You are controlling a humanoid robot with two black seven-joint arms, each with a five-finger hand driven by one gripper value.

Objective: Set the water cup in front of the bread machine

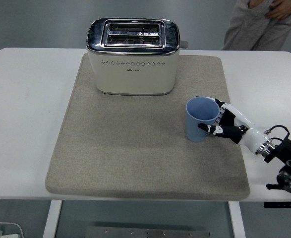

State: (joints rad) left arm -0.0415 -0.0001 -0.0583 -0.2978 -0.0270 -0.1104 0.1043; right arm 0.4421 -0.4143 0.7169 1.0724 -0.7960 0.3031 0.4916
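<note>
A light blue water cup [200, 119] stands upright on the grey mat [135, 148], to the right of and nearer than the cream toaster [133, 57]. My right hand [221, 122] comes in from the right edge and its fingers are curled around the cup's right side. The toaster sits at the mat's far edge, its two slots empty. The left arm is out of view.
The mat lies on a white table [26, 99]. A person [261, 25] stands behind the table at the top right. The mat area in front of the toaster is bare.
</note>
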